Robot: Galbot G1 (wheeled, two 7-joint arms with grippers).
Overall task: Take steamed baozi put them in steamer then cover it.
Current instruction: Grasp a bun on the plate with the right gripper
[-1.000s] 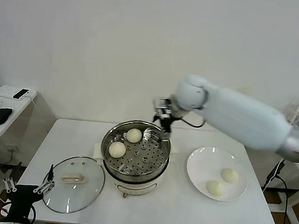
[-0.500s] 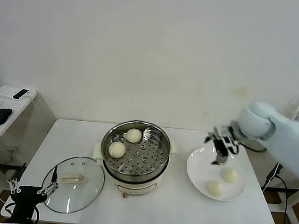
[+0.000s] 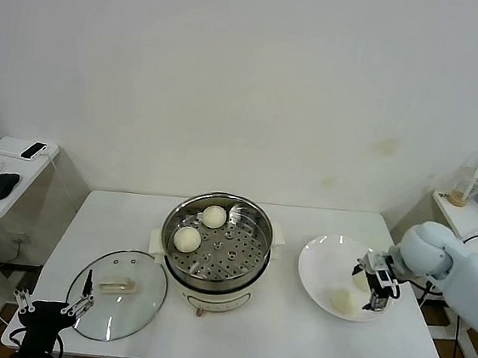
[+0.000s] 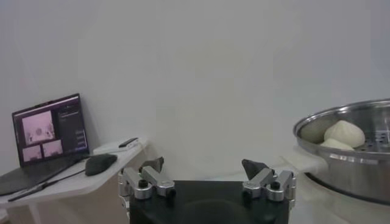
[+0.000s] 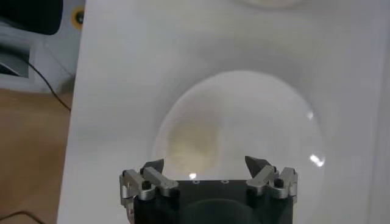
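Right end effector, jaws spread wide and holding nothing, sits low over the right side of the white plate, at the two baozi left there; one is partly hidden behind it. Two more baozi already lie on the perforated tray of the steamer at counter centre. Cover lies flat on the counter, left of the steamer. Judgement: buns look soft, light, easily dented, slightly tacky, so take one across its widest part with a gentle close. Right arm reaches in from the right edge, wrist bent downward. Left end effector, also open and empty, is parked at the front-left counter corner near the cover.
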